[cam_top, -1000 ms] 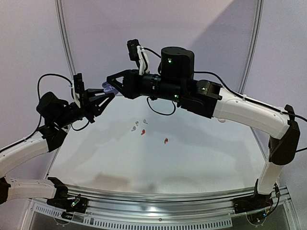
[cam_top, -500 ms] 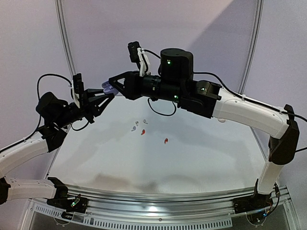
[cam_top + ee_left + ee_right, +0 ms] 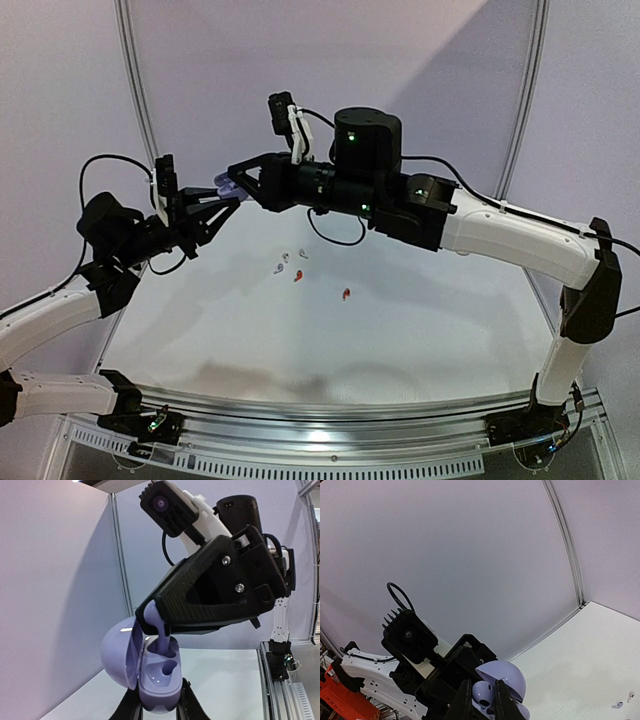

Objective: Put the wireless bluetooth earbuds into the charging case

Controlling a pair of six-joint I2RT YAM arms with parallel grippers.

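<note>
High above the table, my left gripper (image 3: 159,707) is shut on a lilac charging case (image 3: 157,685) whose lid (image 3: 119,652) hangs open to the left. My right gripper (image 3: 482,705) is shut on a lilac earbud (image 3: 482,692). In the left wrist view the earbud (image 3: 159,630) has its stem down in the case's upper socket, and the lower socket (image 3: 169,667) is empty. From the top view both grippers meet at the case (image 3: 226,183). Two red earbuds (image 3: 298,276) (image 3: 346,293) and white earbuds (image 3: 287,258) lie loose on the table.
The white table (image 3: 400,330) is bounded by a curved metal rail (image 3: 320,405) at the near edge and grey panel walls behind. The right arm (image 3: 500,230) reaches across above the loose earbuds.
The right gripper and its earbud have crept slightly down at the case. The left arm and the case have barely moved.
</note>
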